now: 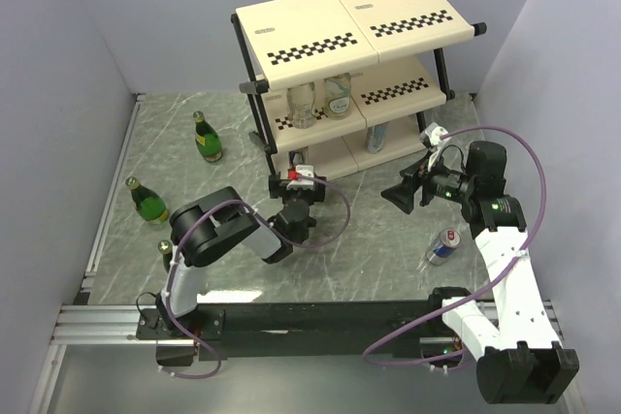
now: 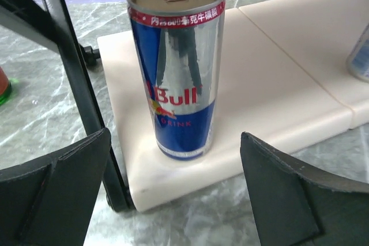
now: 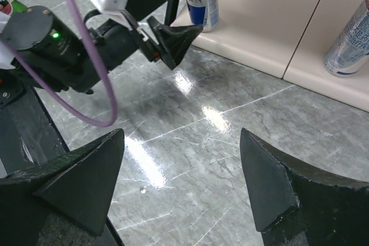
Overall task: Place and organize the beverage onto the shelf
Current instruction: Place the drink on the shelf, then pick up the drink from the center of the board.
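Note:
The shelf (image 1: 320, 21) stands at the back. In the left wrist view a silver-and-blue can (image 2: 176, 67) stands upright on the bottom tier (image 2: 271, 79). My left gripper (image 2: 174, 136) is open, its fingers (image 2: 57, 188) apart on either side just short of the can and not touching it. It sits at the shelf's front left (image 1: 294, 179). My right gripper (image 1: 400, 193) is open and empty above the floor (image 3: 181, 136). A second can (image 3: 349, 44) stands on the bottom tier. A third can (image 1: 444, 246) stands on the floor. Two clear bottles (image 1: 304, 104) are on the middle tier.
Three green bottles stand on the floor at the left: one at the back (image 1: 205, 138), one in the middle (image 1: 148, 203), one near the left arm (image 1: 165, 251). The shelf's black frame post (image 2: 75, 73) is just left of the can. The left gripper shows in the right wrist view (image 3: 167, 38).

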Motion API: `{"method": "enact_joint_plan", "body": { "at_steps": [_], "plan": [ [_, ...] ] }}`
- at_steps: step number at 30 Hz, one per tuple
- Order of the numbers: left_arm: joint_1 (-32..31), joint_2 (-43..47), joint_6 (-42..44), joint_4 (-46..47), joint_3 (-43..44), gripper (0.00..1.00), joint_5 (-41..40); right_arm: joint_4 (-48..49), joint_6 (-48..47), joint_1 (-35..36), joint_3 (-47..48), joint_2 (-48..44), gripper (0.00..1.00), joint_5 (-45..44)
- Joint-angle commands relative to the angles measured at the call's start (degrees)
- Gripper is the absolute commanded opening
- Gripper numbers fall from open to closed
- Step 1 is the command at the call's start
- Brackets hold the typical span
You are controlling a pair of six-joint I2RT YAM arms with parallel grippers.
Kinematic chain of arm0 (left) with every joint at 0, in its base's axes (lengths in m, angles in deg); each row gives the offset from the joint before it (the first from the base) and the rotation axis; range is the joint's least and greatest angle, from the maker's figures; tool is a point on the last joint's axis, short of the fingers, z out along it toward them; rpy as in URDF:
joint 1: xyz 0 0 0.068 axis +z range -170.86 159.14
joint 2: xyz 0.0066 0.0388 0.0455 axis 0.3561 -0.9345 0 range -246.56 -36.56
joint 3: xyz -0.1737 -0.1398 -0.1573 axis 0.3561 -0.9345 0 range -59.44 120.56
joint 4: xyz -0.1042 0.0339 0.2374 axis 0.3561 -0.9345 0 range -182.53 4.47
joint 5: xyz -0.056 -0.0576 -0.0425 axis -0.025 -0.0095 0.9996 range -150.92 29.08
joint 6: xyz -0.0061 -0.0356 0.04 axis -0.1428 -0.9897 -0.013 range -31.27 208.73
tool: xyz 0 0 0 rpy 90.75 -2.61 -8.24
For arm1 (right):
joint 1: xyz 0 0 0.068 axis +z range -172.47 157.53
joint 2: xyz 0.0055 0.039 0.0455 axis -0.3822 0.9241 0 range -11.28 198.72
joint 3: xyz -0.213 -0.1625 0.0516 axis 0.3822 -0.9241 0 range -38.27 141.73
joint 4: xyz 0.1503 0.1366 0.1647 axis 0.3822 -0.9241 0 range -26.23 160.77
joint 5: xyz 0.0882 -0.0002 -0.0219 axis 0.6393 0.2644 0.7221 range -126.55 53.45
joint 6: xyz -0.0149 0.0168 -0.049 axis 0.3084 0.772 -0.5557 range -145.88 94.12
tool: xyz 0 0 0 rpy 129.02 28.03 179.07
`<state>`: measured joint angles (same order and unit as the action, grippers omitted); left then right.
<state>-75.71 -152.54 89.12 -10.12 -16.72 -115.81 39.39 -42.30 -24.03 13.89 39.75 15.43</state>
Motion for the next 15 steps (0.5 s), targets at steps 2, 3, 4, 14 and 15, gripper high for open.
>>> {"method": "enact_joint_plan", "body": {
  "at_steps": [2,3,4,14,15],
  "plan": [
    [-2.2,3.9,-4.2,20.3,-2.0,0.99,-2.4,0.1,-1.2,-0.6,1.4,-1.0,0.87,0.7],
    [-2.6,5.1,-5.0,18.4,-2.3,1.00,-2.2,0.0,-1.5,-0.6,1.4,-1.1,0.87,0.7],
    [-3.6,5.8,-6.6,17.1,-2.6,0.99,-2.2,-0.3,-1.6,-0.5,1.5,-1.2,0.87,0.7],
    [-9.7,22.8,-25.3,-8.9,-11.3,0.99,3.3,-4.6,-6.2,-0.6,2.8,-1.3,0.87,0.4],
    [-9.7,24.8,-28.6,-12.1,-11.9,0.99,4.7,-5.8,-7.2,-0.6,3.1,-1.2,0.87,0.5]
  ]
}}
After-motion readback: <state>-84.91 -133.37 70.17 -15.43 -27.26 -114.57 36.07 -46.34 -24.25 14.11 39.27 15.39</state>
